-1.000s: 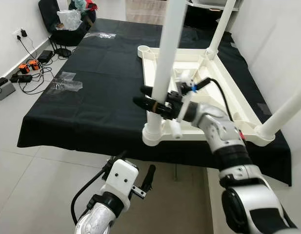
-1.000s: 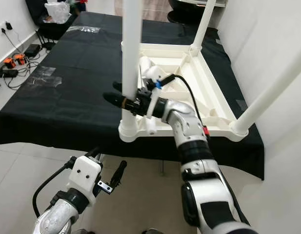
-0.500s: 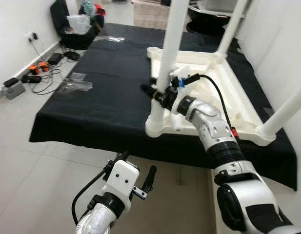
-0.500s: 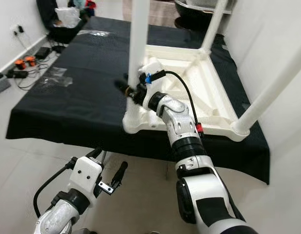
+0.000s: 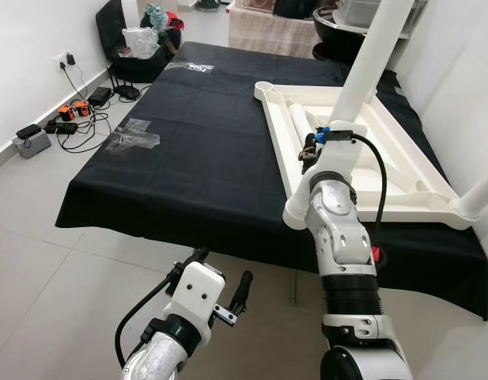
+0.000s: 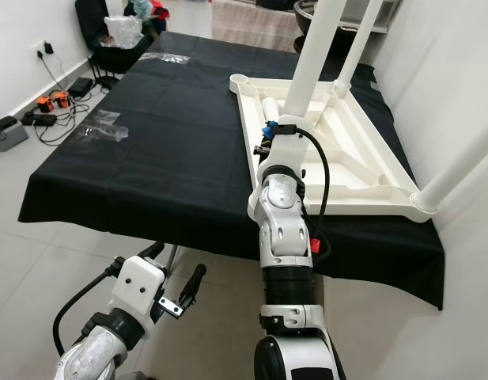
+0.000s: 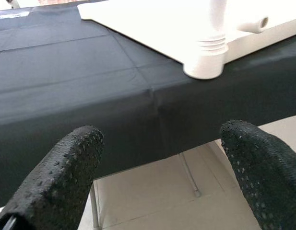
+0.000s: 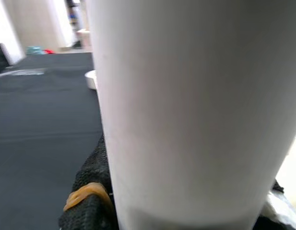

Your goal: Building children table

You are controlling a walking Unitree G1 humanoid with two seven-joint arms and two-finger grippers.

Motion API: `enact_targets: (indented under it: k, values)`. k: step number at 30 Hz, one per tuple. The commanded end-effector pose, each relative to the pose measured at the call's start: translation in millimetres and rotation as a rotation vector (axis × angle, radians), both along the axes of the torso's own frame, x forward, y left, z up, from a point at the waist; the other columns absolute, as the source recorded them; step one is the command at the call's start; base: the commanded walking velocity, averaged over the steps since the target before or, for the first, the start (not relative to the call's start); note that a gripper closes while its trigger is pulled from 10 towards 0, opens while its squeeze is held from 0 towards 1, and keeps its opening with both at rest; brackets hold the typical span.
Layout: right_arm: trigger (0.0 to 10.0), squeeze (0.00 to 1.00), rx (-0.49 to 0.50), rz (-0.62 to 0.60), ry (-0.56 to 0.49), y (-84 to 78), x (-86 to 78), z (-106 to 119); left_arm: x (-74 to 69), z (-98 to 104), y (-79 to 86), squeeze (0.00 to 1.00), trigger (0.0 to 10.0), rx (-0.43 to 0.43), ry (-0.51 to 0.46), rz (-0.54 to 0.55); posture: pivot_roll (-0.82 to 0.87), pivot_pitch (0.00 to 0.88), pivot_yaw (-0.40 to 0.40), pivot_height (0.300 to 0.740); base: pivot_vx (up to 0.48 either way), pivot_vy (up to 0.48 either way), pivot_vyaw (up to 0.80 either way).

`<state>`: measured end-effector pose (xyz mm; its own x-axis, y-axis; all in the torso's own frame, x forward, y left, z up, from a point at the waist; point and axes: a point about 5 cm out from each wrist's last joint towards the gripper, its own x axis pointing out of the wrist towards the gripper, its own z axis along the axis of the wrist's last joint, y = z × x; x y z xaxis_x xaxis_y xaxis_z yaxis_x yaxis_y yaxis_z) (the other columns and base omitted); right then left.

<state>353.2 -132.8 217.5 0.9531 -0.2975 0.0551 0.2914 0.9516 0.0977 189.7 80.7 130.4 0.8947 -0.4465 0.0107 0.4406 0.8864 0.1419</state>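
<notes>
Here right end effector (image 5: 310, 148) clamps white leg (image 8: 195, 110) at tabletop (image 5: 402, 170) near edge; left end effector (image 7: 162, 167) spread, in front of cloth edge

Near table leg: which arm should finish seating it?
Right, probably. The right gripper is already closed around the white leg by its corner socket on the upturned tabletop. The left gripper is held open in front of the black-covered table's edge.
</notes>
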Motion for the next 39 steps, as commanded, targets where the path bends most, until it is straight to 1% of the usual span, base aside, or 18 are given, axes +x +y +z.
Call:
enact_targets:
  k: [1, 3, 4, 5, 6, 11, 12, 14, 15, 17, 18, 22, 23, 24, 26, 28, 33, 39]
  values:
    - [0.0, 0.00, 0.001, -0.055, 0.103, -0.3, -4.6, -19.5, -0.6, -4.0, -0.3, 0.00, 10.0, 0.006, 0.014, 0.000, 0.07, 0.097, -0.100, 0.740, 0.000, 0.000, 0.00]
    - [0.0, 0.00, 0.003, -0.040, 0.111, 4.7, -4.9, -19.1, 0.0, -3.7, -0.2, 0.00, 10.0, 0.006, 0.014, 0.000, 0.07, 0.100, -0.099, 0.740, 0.000, 0.000, 0.00]
    - [10.0, 0.00, 0.007, -0.015, 0.084, 7.5, -4.4, -16.0, 0.4, -3.5, -0.2, 0.00, 10.0, 0.005, 0.015, 0.001, 0.07, 0.104, -0.102, 0.740, 0.000, 0.000, 0.00]
    - [10.0, 0.00, 0.010, 0.001, 0.063, 9.0, -4.2, -13.8, 0.7, -3.4, -0.2, 0.00, 10.0, 0.004, 0.015, 0.002, 0.07, 0.104, -0.102, 0.740, 0.000, 0.000, 0.00]
    - [10.0, 1.00, -0.026, 0.040, 0.003, 9.6, -2.9, -7.1, 0.9, -3.2, -0.3, 0.00, 10.0, 0.003, 0.015, 0.002, 0.07, 0.106, -0.102, 0.740, 0.000, 0.000, 0.00]
    - [10.0, 1.00, -0.056, 0.064, -0.030, 7.3, -2.3, -0.9, 1.0, -3.3, -0.4, 0.00, 10.0, 0.003, 0.016, 0.001, 0.07, 0.106, -0.102, 0.740, 0.000, 0.000, 0.00]
    - [10.0, 0.00, -0.072, 0.123, -0.055, 8.0, 0.7, 4.1, 1.1, -3.5, -0.6, 0.00, 10.0, 0.004, 0.017, 0.000, 0.07, 0.111, -0.101, 0.740, 0.000, 0.000, 0.00]
    - [10.0, 0.00, -0.079, 0.250, -0.097, 10.1, 5.9, 13.4, 1.1, -3.3, -0.8, 0.00, 10.0, 0.004, 0.017, -0.001, 0.07, 0.113, -0.102, 0.740, 0.000, 0.000, 0.00]
    - [10.0, 0.00, -0.079, 0.250, -0.097, 10.1, 5.9, 13.4, 1.1, -3.3, -0.8, 0.00, 10.0, 0.004, 0.017, -0.001, 0.07, 0.113, -0.102, 0.740, 0.000, 0.000, 0.00]
    - [10.0, 0.00, -0.054, 0.391, -0.107, 12.7, 10.3, 19.8, 1.1, -3.4, -0.6, 0.00, 10.0, 0.004, 0.018, 0.000, 0.07, 0.113, -0.102, 0.740, 0.000, 0.000, 0.00]
    - [10.0, 0.00, -0.096, 0.520, -0.096, 11.1, 15.0, 22.4, 1.1, -3.5, -0.8, 0.00, 10.0, 0.004, 0.018, -0.002, 0.07, 0.113, -0.100, 0.740, 0.000, 0.000, 0.00]
    - [10.0, 0.00, -0.128, 0.601, -0.083, 9.1, 17.5, 23.6, 1.1, -3.5, -0.9, 0.00, 10.0, 0.003, 0.019, -0.003, 0.07, 0.113, -0.100, 0.740, 0.000, 0.000, 0.00]
    - [10.0, 0.00, -0.192, 0.830, -0.053, 7.9, 15.6, 21.2, 1.0, -3.9, -1.2, 0.00, 10.0, 0.004, 0.019, -0.004, 0.07, 0.103, -0.102, 0.740, 0.000, 0.000, 0.00]
    - [10.0, 0.00, -0.192, 0.830, -0.053, 7.9, 15.6, 21.2, 1.0, -3.9, -1.2, 0.00, 10.0, 0.004, 0.019, -0.004, 0.07, 0.103, -0.102, 0.740, 0.000, 0.000, 0.00]
    - [10.0, 0.00, -0.212, 1.073, -0.023, 10.3, 8.0, 15.4, 0.9, -4.2, -1.3, 0.00, 10.0, 0.006, 0.017, -0.004, 0.07, 0.098, -0.103, 0.740, 0.000, 0.000, 0.00]
    - [10.0, 0.00, -0.195, 1.208, -0.018, 12.8, 3.6, 12.5, 0.7, -4.5, -1.5, 0.00, 10.0, 0.007, 0.016, -0.004, 0.07, 0.087, -0.104, 0.740, 0.000, 0.000, 0.00]
    - [10.0, 0.00, -0.154, 1.330, -0.016, 16.8, 2.1, 8.8, -0.9, -6.0, -1.6, 0.00, 10.0, 0.011, 0.017, -0.007, 0.07, 0.067, -0.101, 0.740, 0.000, 0.000, 0.00]
    - [10.0, 0.00, -0.127, 1.316, -0.015, 26.1, 16.0, 4.5, -1.9, -8.2, -1.6, 0.00, 10.0, 0.013, 0.023, -0.009, 0.08, 0.050, -0.103, 0.740, 0.000, 0.000, 0.00]
